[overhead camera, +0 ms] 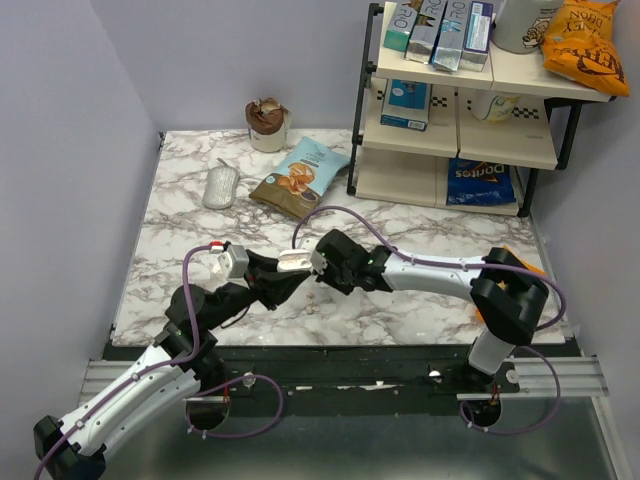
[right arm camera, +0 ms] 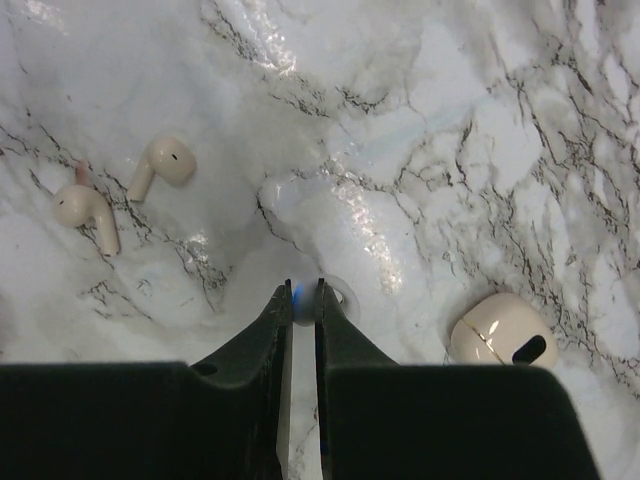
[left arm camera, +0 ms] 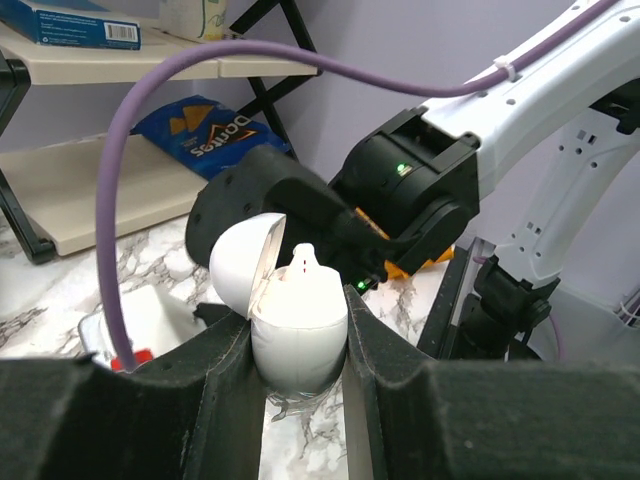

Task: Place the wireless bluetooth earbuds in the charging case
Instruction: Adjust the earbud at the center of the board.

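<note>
Glossy egg-shaped charging case (left arm camera: 298,325)

The blue chip bag (left arm camera: 205,135) on the shelf reads "Doritos".

robot lab test booth here, plain lavender walls (overhead camera: 50,150) boxing in a marble-look tabletop (overhead camera: 420,310), two white robot arms (overhead camera: 430,273) mounted on a metal rail (overhead camera: 560,373), purple cables (overhead camera: 340,210) looping off them, black-framed shelf (overhead camera: 450,135) staged with snack bags (overhead camera: 585,45) and boxes (overhead camera: 440,30)
</note>
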